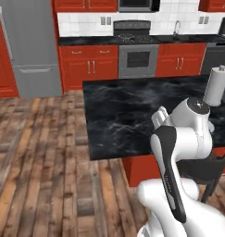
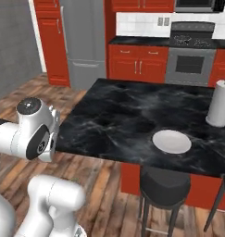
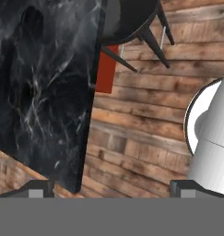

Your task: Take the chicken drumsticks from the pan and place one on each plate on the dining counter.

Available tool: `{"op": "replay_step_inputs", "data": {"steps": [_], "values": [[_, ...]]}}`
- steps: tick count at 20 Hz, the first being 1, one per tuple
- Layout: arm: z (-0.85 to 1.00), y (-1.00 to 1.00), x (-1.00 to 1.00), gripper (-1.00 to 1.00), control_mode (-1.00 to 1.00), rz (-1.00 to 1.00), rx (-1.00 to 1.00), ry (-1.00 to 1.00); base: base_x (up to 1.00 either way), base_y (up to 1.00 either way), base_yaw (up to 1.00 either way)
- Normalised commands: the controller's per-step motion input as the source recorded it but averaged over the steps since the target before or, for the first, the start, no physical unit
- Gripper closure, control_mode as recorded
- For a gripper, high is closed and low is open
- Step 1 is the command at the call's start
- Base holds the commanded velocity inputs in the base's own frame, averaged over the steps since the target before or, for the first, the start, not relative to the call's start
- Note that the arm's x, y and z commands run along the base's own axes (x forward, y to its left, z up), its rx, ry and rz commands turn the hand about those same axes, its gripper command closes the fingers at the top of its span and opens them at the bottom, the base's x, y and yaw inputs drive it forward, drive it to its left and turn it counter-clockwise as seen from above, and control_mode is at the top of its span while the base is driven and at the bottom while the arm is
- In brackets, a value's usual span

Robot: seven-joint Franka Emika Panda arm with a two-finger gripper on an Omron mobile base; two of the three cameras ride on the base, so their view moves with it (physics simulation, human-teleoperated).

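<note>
One white plate (image 2: 171, 141); two stools (image 2: 165, 186); one paper-towel roll (image 2: 220, 102)

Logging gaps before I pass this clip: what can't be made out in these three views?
- Pan on the stove: left base view, too small and blurred to tell its contents.
- Dining counter: left base view, right part hidden behind the arm.
- White plate: right base view, plain; a second plate cannot be made out.
- Stool: hand view, cut off by the top edge.
</note>
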Motion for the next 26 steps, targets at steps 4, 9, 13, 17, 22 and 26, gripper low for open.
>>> {"op": "replay_step_inputs", "data": {"steps": [4, 9, 13, 17, 22, 26], "values": [[0.00, 0.00, 0.00, -1.00, 1.00, 0.00, 0.00, 0.00, 0.08, 1.00, 0.00], [0.00, 0.00, 0.00, -1.00, 1.00, 0.00, 0.00, 0.00, 0.13, 1.00, 0.00], [0.00, 0.00, 0.00, -1.00, 1.00, 0.00, 0.00, 0.00, 0.21, 1.00, 0.00], [0.00, 0.00, 0.00, -1.00, 1.00, 0.00, 0.00, 0.00, 0.44, 1.00, 0.00], [0.00, 0.00, 0.00, -1.00, 1.00, 0.00, 0.00, 0.00, 0.87, 0.99, -0.07], [0.00, 0.00, 0.00, -1.00, 1.00, 0.00, 0.00, 0.00, 1.00, 0.69, -0.11]]}}
